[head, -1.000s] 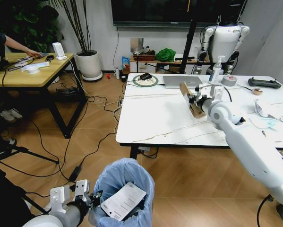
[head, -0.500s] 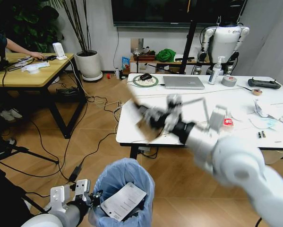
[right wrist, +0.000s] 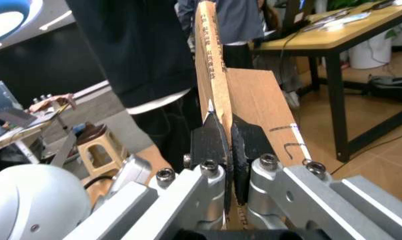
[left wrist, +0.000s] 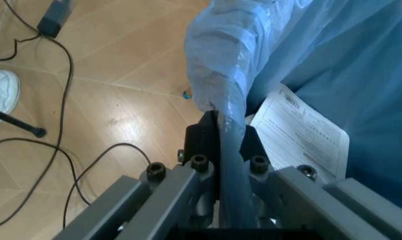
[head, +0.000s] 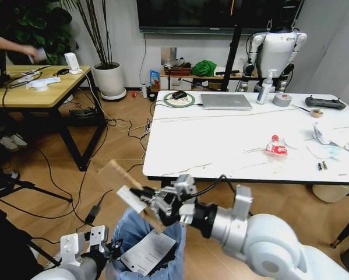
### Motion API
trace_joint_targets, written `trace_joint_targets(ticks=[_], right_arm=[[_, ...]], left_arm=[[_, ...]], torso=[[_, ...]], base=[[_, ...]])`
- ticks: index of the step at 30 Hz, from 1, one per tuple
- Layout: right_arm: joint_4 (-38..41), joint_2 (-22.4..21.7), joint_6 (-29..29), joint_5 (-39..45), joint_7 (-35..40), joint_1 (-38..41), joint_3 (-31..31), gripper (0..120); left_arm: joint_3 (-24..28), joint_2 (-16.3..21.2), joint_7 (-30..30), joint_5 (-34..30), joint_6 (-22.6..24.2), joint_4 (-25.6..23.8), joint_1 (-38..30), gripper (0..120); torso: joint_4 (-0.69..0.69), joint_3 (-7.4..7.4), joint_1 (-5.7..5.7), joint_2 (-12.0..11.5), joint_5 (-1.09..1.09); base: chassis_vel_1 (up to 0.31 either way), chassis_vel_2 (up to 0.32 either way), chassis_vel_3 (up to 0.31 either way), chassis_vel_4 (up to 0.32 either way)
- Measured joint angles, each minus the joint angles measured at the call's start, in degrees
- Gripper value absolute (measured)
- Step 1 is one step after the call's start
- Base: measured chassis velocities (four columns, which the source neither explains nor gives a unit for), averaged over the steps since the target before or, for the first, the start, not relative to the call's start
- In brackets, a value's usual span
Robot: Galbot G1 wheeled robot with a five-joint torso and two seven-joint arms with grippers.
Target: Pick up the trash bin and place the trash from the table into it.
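Head view, our right gripper [head: 152,205] clamped on the torn cardboard box [head: 127,189], tilted just above the blue-lined trash bin [head: 140,226], arm stretched across, our left gripper [left wrist: 222,145] pinching the bin's rim.

The trash bin [head: 145,236] wears a crinkled, translucent light-blue liner, with a white printed paper [head: 148,252] inside it. The torn cardboard [head: 123,176] is brown with black markings. The tabletop [head: 221,140] is white with thin grey veins; on it lies a clear crushed bottle [head: 275,146] with a red label. The floor [head: 104,169] is warm herringbone wood, crossed by black cables.
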Motion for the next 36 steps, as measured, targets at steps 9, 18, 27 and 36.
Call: trace_joint_targets(ticks=[9, 18, 27, 36], right_arm=[[-0.5, -0.6, -0.4, -3.5, -0.2, -0.8, -1.2, 29], [-1.4, -0.6, 0.3, -3.8, -0.4, -0.6, 0.9, 59], [-2.5, 0.2, 2.4, -4.7, 14.1, -0.7, 8.2, 93], [-2.6, 4.1, 1.7, -18.0, 21.6, -12.7, 25.7, 100]], left_arm=[[0.3, 0.0, -0.1, 0.0, 0.0, 0.0, -1.0, 0], [0.3, 0.4, 0.1, -0.2, 0.0, 0.0, -1.0, 0], [-0.1, 0.6, 0.3, -0.2, 0.0, 0.0, -0.3, 0], [-0.2, -0.5, 1.0, 0.5, 0.0, 0.0, -0.1, 0]], torso=[[-0.02, 0.00, 0.00, 0.0, 0.00], [-0.02, 0.00, 0.00, 0.0, 0.01], [-0.01, 0.00, 0.01, 0.0, 0.02], [-0.02, 0.00, 0.01, 0.0, 0.03]], base=[[0.000, 0.000, 0.000, 0.000], [0.000, 0.000, 0.000, 0.000], [0.000, 0.000, 0.000, 0.000], [0.000, 0.000, 0.000, 0.000]])
